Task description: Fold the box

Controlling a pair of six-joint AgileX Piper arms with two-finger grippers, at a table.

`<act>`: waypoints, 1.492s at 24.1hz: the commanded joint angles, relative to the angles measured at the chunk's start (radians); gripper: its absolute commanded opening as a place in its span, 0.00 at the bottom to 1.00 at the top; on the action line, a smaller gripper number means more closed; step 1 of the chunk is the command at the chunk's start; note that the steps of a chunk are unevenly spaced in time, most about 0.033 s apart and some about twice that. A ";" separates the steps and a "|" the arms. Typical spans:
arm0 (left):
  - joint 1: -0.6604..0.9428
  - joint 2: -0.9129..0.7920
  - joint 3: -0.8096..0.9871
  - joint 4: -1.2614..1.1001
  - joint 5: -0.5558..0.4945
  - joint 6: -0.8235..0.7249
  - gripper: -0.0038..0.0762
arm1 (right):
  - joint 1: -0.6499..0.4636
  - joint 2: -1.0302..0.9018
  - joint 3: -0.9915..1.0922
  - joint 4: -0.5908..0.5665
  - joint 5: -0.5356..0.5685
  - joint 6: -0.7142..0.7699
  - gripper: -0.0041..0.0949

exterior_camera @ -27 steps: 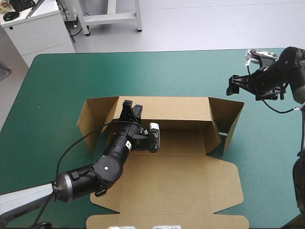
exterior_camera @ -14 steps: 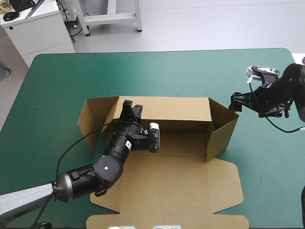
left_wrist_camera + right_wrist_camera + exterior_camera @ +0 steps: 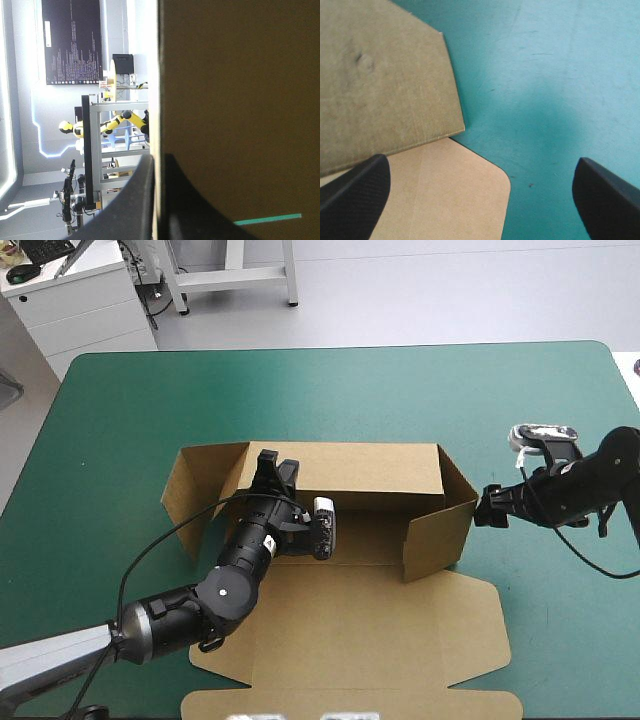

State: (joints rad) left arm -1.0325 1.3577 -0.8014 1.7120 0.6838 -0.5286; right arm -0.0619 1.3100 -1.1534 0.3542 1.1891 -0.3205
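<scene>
Nearest the camera, the flat lid panel [image 3: 360, 625] of the brown cardboard box [image 3: 385, 540], a cut sheet of board partly raised into an open tray, lies spread on the teal-green-covered bench [image 3: 400, 390], under and behind the left arm.

Ahead of that arm, the left tool [image 3: 278, 462], a pair of broad black fin-shaped fingers, is pinched tight on the top edge of the box's standing back wall [image 3: 360, 465], with one finger on each face of the board. The left wrist view shows the two fingers all but meeting. The thin edge of the board runs straight out between them, and the wall's brown face fills the side beyond one finger. Just beside this tool, away from the other arm, the left end flap [image 3: 195, 490] splays outward from the tray.

At the tray's other end, the right end flap [image 3: 440, 535] stands upright and is swung inward. The right tool [image 3: 481, 159] sits low over the bench just outside that flap, its black fingers [image 3: 355, 195] spread wide and holding nothing. Whether it touches the flap cannot be told. Ahead of one finger is the flap's outer face, between the fingers the lid's rounded corner, and ahead of the other finger bare teal-green cover.

Beyond both tools, the far half of the bench lies open to its far edge.
</scene>
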 commanded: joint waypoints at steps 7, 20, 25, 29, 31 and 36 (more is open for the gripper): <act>-0.007 -0.031 -0.020 0.090 0.041 -0.007 0.04 | -0.005 -0.049 0.055 0.272 -0.090 -0.456 0.95; -0.007 -0.031 -0.020 0.090 0.039 -0.010 0.04 | 0.034 -0.051 0.055 0.561 0.063 -0.511 0.95; -0.007 -0.031 -0.020 0.090 0.039 -0.013 0.04 | 0.105 -0.053 0.039 0.708 0.063 -0.506 0.95; -0.007 -0.031 -0.020 0.090 0.039 -0.013 0.04 | 0.105 -0.084 -0.047 0.749 0.063 -0.467 0.95; -0.007 -0.031 -0.020 0.090 0.039 -0.013 0.04 | 0.105 -0.101 -0.113 0.748 0.061 -0.423 0.95; -0.007 -0.031 -0.020 0.090 0.031 -0.013 0.04 | 0.105 -0.105 -0.270 0.592 -0.037 -0.210 0.95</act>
State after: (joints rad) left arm -1.0325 1.3577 -0.8006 1.7023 0.6996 -0.5314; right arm 0.0406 1.2302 -1.3309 0.9856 1.2230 -0.6558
